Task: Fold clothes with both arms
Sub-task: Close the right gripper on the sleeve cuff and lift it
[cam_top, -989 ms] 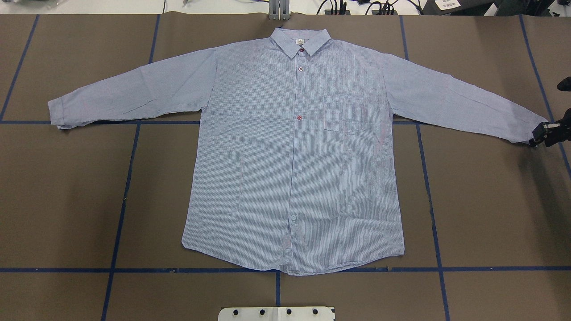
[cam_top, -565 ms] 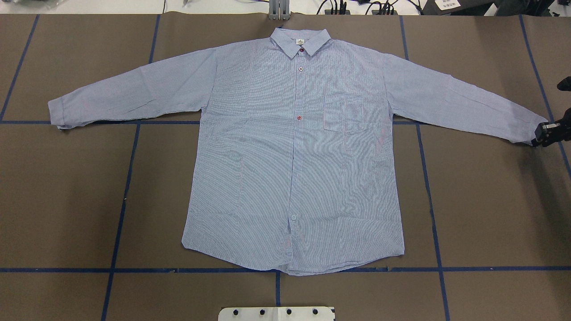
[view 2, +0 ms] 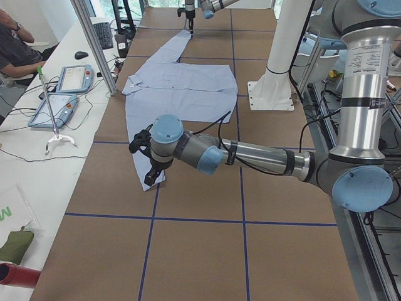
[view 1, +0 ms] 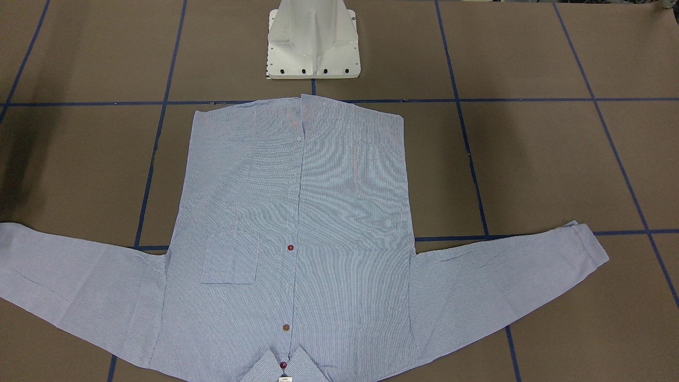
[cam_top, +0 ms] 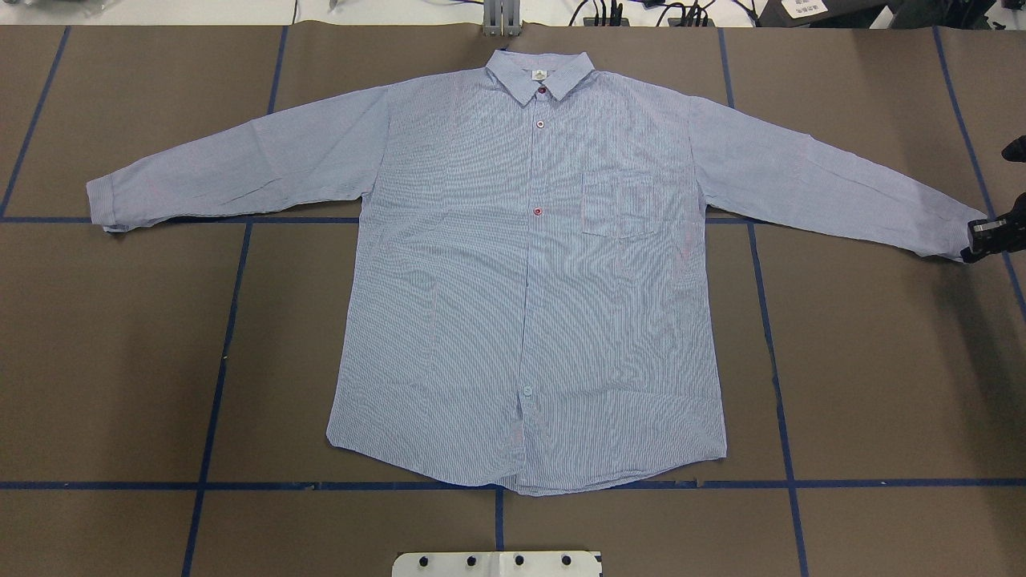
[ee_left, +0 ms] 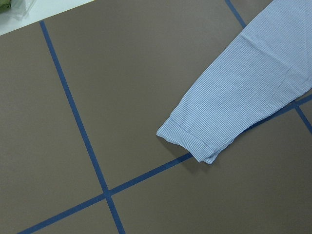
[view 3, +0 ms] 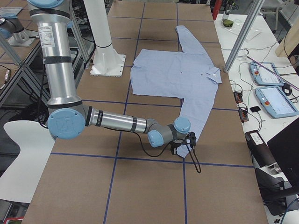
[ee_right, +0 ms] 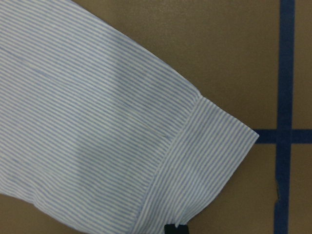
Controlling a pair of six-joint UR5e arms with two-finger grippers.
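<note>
Lying flat on table, striped shirt, right gripper at right cuff, left gripper over left cuff, can't tell open or closed for left, right closed

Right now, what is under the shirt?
The brown table, with blue tape lines running beneath the shirt. Anything else under the fabric is covered and cannot be seen.

The shirt is light blue with fine white stripes; its upper buttons are dark red, one low button is pale blue, and its label is white. The table is brown, crossed by a grid of dark blue tape. The left arm and right arm are silver-grey with light blue caps, and the base is white.
</note>
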